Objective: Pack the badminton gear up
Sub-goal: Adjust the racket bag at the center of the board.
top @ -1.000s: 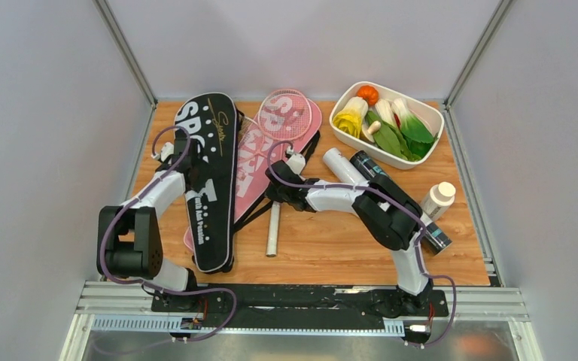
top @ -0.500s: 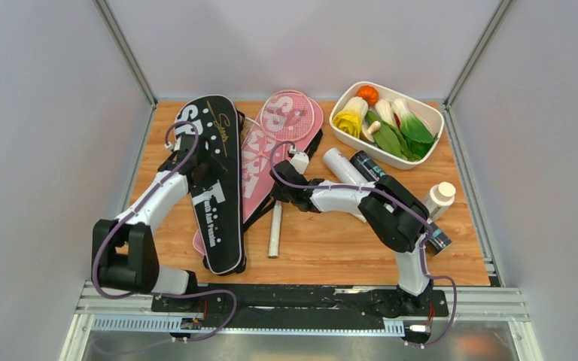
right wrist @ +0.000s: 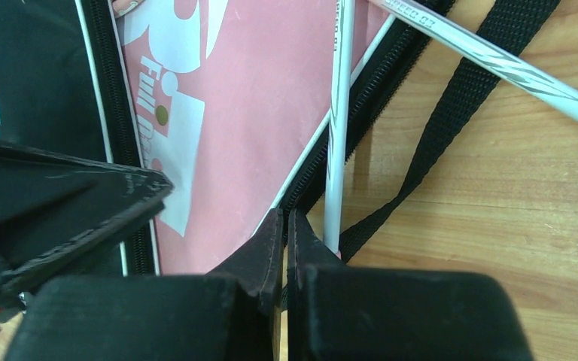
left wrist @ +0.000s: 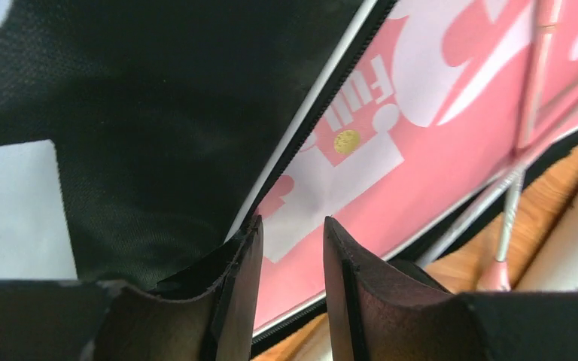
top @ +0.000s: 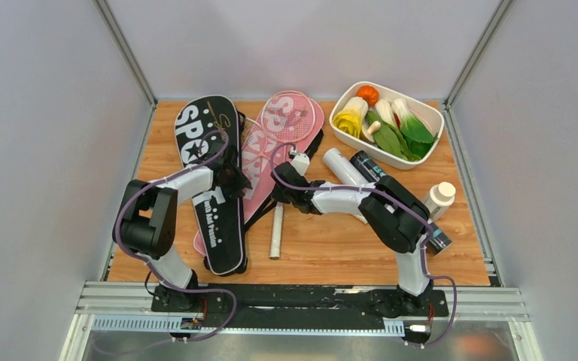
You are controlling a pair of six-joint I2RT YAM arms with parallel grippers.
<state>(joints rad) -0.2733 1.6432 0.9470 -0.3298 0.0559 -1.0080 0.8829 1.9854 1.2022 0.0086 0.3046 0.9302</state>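
Observation:
A black "SPORT" cover (top: pixel 209 192) lies at the left and overlaps a pink "SPORT" cover (top: pixel 260 158). A thin racket (top: pixel 292 114) rests on the pink cover, its white handle (top: pixel 276 229) on the wood. My left gripper (top: pixel 235 180) is open and empty. In the left wrist view it (left wrist: pixel 292 226) hovers over the seam between the black cover (left wrist: pixel 120 113) and the pink cover (left wrist: pixel 436 113). My right gripper (top: pixel 280 184) is shut. Its tips (right wrist: pixel 284 222) sit at the pink cover's zipper edge (right wrist: pixel 241 113), beside a racket shaft (right wrist: pixel 339 113). No shuttlecocks show.
A white tube (top: pixel 341 165) and a black tube (top: pixel 369 165) lie right of the covers under the right arm. A white bowl (top: pixel 429 113) of toy vegetables stands at the back right. A small white bottle (top: pixel 438 199) stands at the right. Black straps (right wrist: pixel 451 120) trail on the wood.
My left arm has swung right, from the black cover's left side across to its right edge. The black cover has shifted a little. The right gripper has stayed almost still.

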